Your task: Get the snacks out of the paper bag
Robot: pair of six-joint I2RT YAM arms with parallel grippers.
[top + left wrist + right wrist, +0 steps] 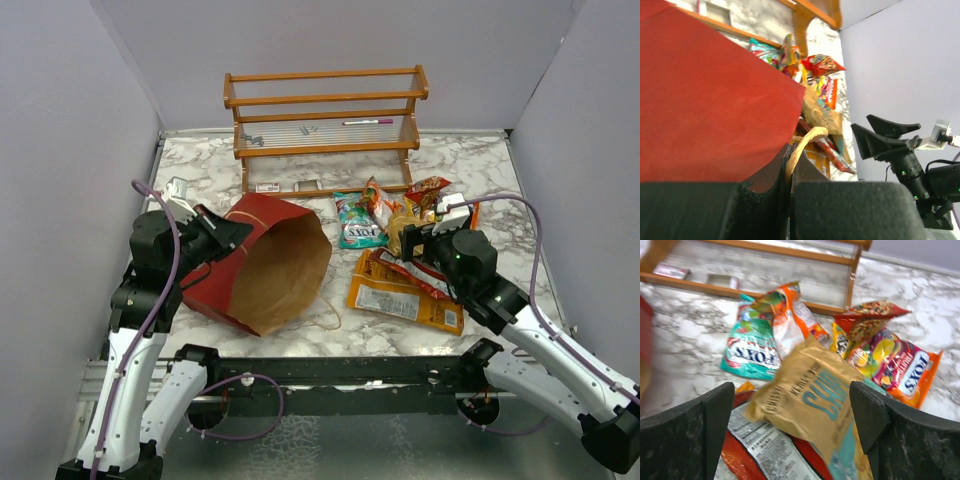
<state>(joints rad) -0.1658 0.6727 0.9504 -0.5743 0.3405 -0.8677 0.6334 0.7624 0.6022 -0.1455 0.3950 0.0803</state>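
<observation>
I am watching the paper bag (285,265) lying on its side at about 9 o'clock from the middle of the marble table (480,165), its brown-lined mouth gaping toward 4 o'clock. The left gripper (790,155) is near the bag's rim at the 10 o'clock side, fingers closed tight with 1 twine handle (807,137) pinched between them. The other loop (323,318) is trailing on the marble at 6 o'clock from the mouth. The snacks (420,300) are lying outside the bag, heaped at 3 o'clock. 1 teal packet (752,347) is sitting nearest the bag, and a tan chip packet (810,390) is resting on top of the heap. A red packet (867,320) and an orange packet (905,370) are lying at 1 o'clock from the tan one, and an orange-yellow packet (385,297) is lying flat at 6 o'clock. The right gripper (791,400) is hanging over the heap with its 2 fingers spread wide, the tan packet showing between them. I cannot tell whether either finger is touching it. The wooden rack (325,98) is standing at 12 o'clock, against the back wall.
</observation>
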